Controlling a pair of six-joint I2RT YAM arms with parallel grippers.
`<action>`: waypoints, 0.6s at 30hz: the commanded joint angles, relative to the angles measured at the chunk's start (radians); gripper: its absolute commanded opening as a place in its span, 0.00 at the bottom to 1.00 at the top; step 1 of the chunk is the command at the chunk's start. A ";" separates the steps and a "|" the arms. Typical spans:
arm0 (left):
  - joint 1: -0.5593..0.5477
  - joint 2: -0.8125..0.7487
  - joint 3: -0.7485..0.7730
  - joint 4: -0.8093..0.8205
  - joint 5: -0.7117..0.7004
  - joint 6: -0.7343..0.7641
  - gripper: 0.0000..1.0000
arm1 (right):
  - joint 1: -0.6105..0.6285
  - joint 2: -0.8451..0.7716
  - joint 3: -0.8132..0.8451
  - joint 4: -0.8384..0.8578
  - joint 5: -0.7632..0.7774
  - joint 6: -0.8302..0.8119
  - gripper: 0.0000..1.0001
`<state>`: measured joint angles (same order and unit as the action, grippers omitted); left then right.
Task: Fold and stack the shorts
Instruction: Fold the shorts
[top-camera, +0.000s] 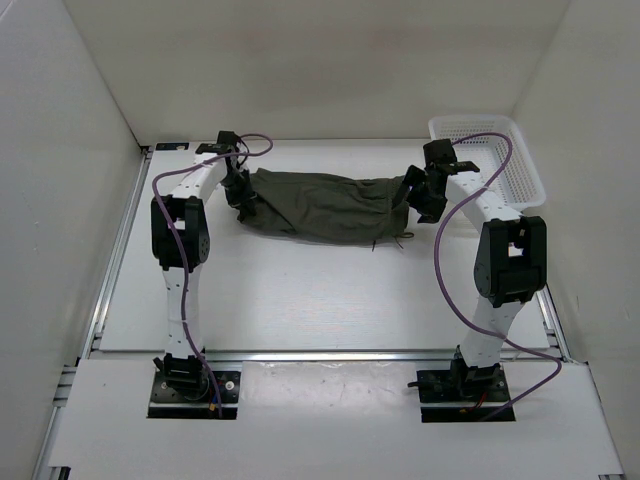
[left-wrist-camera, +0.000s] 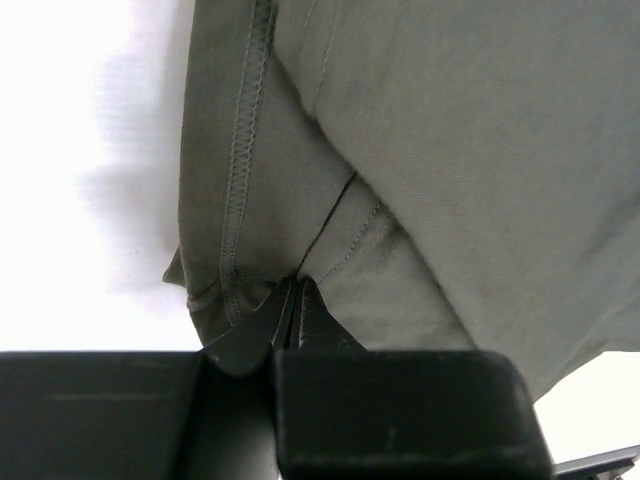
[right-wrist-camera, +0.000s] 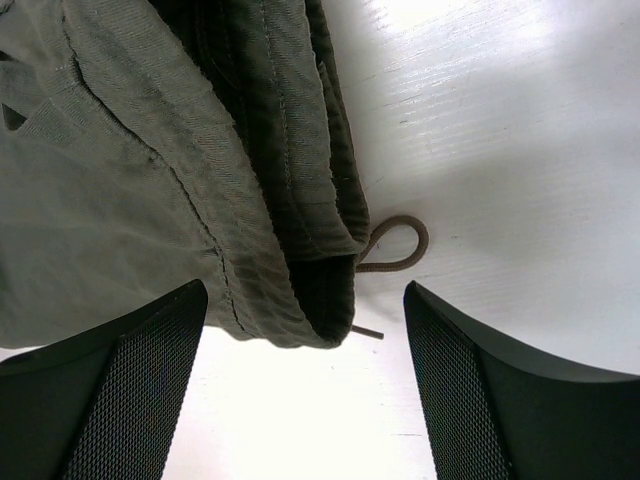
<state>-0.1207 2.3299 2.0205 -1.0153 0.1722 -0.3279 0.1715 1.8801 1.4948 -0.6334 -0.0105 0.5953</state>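
Note:
The dark olive-green shorts (top-camera: 320, 205) lie stretched left to right across the far half of the white table (top-camera: 320, 300). My left gripper (top-camera: 240, 195) is at their left end. In the left wrist view its jaws (left-wrist-camera: 292, 290) are shut, and the stitched hem fabric (left-wrist-camera: 240, 200) puckers where the tips pinch it. My right gripper (top-camera: 415, 195) hovers at the right end. In the right wrist view it is open (right-wrist-camera: 303, 290), its mesh-faced fingers (right-wrist-camera: 130, 380) straddling the ribbed waistband corner (right-wrist-camera: 300, 200). The thin drawstring (right-wrist-camera: 395, 245) loops out onto the table.
A white plastic mesh basket (top-camera: 520, 160) stands at the far right corner, just behind my right arm. White walls close in the table on the left, back and right. Purple cables trail from both arms.

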 joint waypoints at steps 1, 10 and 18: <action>0.001 -0.105 -0.052 0.001 -0.017 0.015 0.11 | -0.003 -0.045 0.012 -0.002 -0.008 -0.011 0.83; 0.021 -0.377 -0.344 0.086 -0.114 -0.072 0.11 | -0.003 -0.067 0.001 -0.002 0.001 -0.020 0.83; 0.067 -0.340 -0.376 0.095 -0.103 -0.140 0.31 | -0.003 -0.099 -0.044 -0.002 -0.020 -0.029 0.86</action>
<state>-0.0650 1.9862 1.6463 -0.9401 0.0799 -0.4324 0.1715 1.8423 1.4681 -0.6334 -0.0181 0.5915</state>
